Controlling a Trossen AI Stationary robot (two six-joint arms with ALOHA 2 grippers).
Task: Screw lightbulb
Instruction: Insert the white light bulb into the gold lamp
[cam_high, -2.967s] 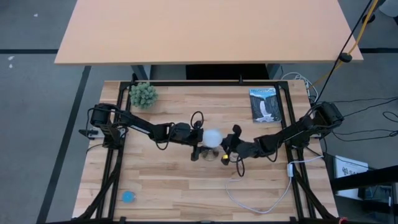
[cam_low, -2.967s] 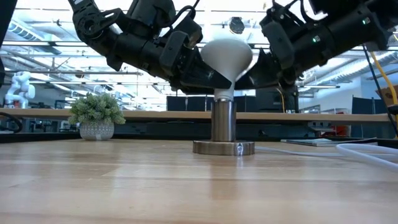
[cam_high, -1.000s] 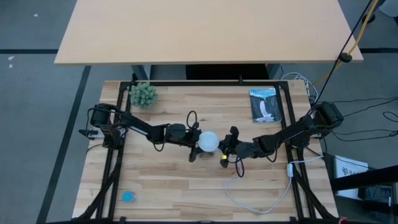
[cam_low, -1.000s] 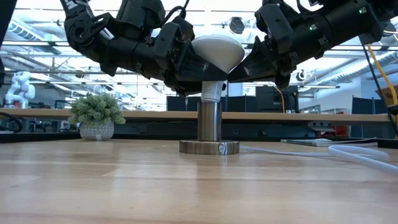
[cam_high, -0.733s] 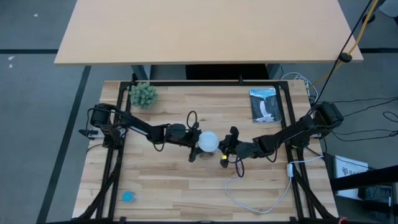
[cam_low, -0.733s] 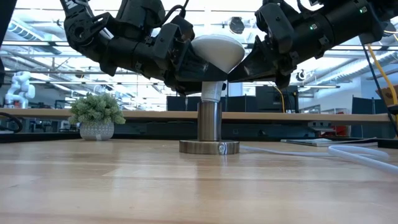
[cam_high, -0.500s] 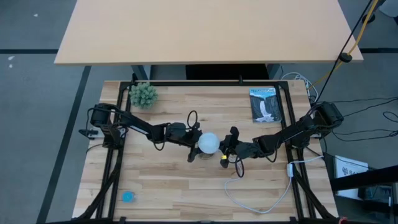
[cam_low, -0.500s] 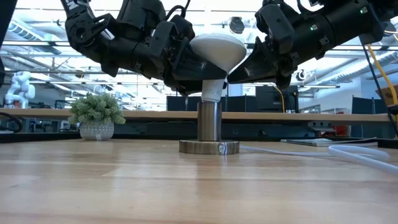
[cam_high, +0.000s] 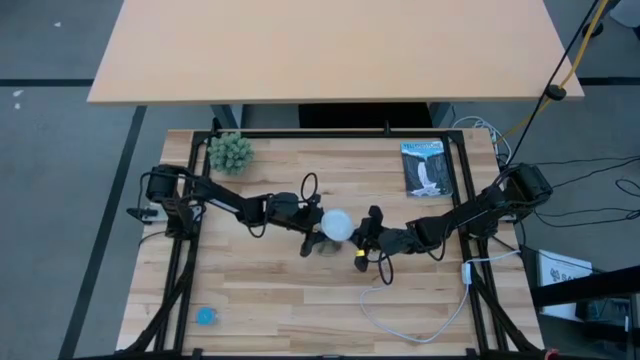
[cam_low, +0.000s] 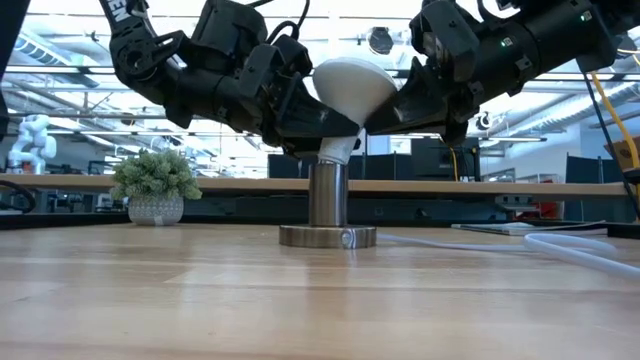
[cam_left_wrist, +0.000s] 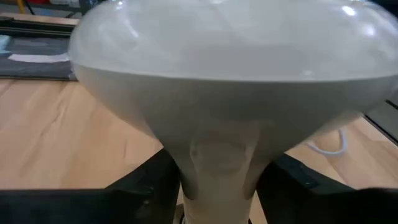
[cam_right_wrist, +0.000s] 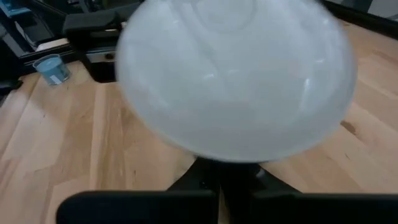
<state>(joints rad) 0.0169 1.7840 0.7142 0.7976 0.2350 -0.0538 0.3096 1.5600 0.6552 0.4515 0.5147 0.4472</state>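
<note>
Robotics lab, wooden workbench (cam_high: 300, 290) in black frame, open industrial hall with ceiling trusses (cam_low: 60, 100) behind

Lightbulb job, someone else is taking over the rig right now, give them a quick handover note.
Left gripper: around the lightbulb's neck from one side; grip uncertain.
Right gripper: shut, tip against the bulb's other side.
The bulb stands slightly tilted, base in the metal socket mid-table; white cord trails toward the front right.
Done: bulb set in the socket.
Left: how far it is screwed in cannot be seen; probably keep turning, then release.
</note>
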